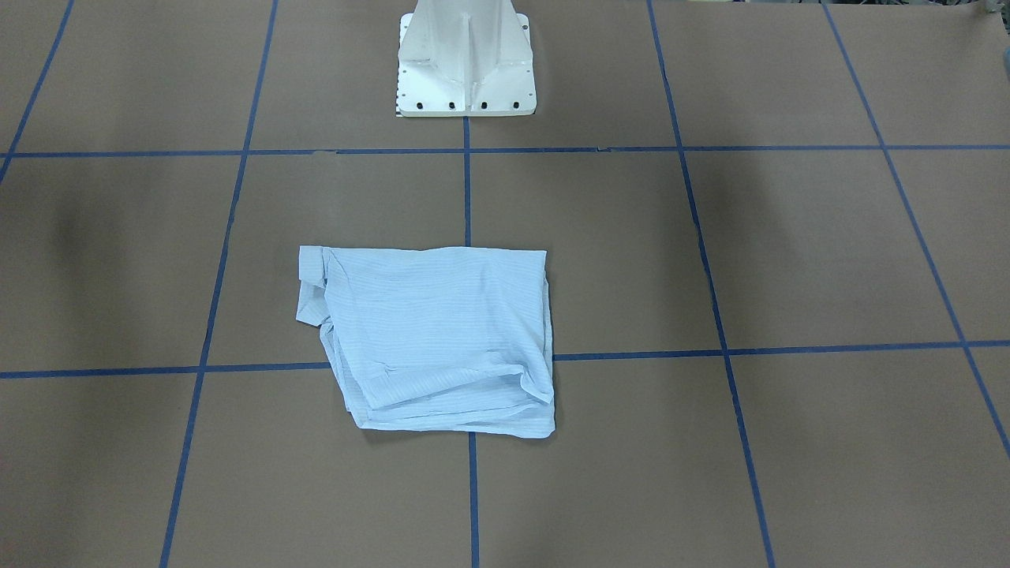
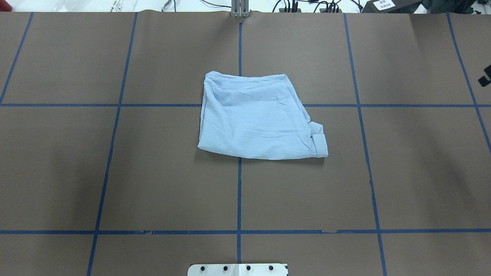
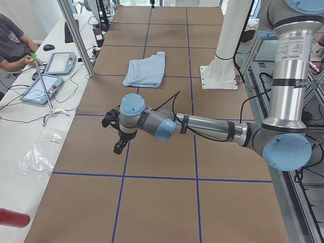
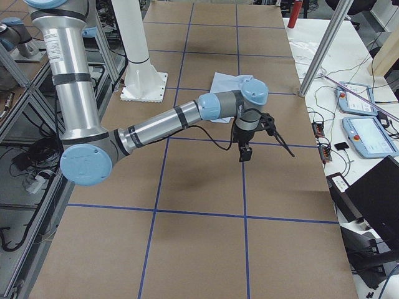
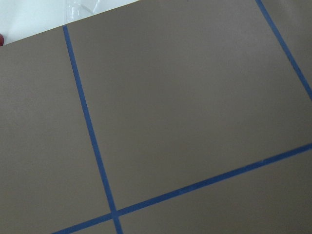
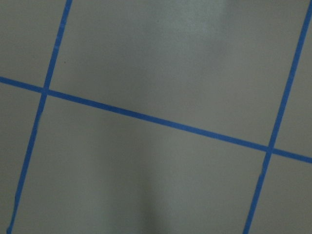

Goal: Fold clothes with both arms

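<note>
Mid-table, folded shirt (image 2: 257,119) well apart from left fingers (image 3: 118,147) and right fingers (image 4: 244,152), both seemingly aloft, spread unclear

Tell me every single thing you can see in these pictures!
shirt: one, light blue, folded, lying in the middle of the table
table: one, brown, under everything
tape lines: several, blue, making a grid of squares on the table
pedestal base: one, white, at the robot's edge of the table
tablets: two, grey-blue, on the white side bench
plastic bag: one, clear, on the side bench
red cylinder: one, at the bench's end
person: one, dark top, at the side bench
left arm: one, grey with light-blue caps, above bare table
right arm: one, same colours, above bare table
left gripper: black, holding nothing
right gripper: black, holding nothing
</note>
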{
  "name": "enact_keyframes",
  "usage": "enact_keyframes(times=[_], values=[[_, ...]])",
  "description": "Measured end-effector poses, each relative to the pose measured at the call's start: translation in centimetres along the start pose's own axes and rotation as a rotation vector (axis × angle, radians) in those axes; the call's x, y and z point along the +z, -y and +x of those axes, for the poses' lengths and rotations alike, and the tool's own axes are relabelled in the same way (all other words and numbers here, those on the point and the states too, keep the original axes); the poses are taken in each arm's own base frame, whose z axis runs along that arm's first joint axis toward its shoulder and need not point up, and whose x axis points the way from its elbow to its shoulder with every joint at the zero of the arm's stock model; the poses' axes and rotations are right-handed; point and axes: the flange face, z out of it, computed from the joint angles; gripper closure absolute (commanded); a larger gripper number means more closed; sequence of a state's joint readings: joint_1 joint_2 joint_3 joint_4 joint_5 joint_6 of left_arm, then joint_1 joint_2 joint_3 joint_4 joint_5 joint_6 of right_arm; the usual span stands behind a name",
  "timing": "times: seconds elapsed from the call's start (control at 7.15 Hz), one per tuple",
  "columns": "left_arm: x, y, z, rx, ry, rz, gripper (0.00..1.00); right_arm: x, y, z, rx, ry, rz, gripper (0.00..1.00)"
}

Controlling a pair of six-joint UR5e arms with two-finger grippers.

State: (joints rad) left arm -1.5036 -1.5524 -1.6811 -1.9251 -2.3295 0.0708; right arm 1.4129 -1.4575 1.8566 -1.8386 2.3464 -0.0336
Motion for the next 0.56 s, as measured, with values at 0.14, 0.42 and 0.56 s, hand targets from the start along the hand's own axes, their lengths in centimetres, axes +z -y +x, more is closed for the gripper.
enact_keyframes(times=[0.14, 0.42, 0.56], values=[[0.4, -3.2, -1.2, 0.002, 0.004, -0.01, 0.01, 0.6, -2.5, 2.0, 0.023, 0.021, -0.015, 0.0], [1.4, -6.1, -3.1, -0.013, 0.061, -0.04, 0.01, 2.9, -4.0, 5.1, 0.08, 0.026, -0.061, 0.0], [1.6, -6.2, -3.6, -0.039, 0.077, -0.065, 0.01, 3.2, -4.3, 6.1, 0.114, 0.024, -0.07, 0.0]])
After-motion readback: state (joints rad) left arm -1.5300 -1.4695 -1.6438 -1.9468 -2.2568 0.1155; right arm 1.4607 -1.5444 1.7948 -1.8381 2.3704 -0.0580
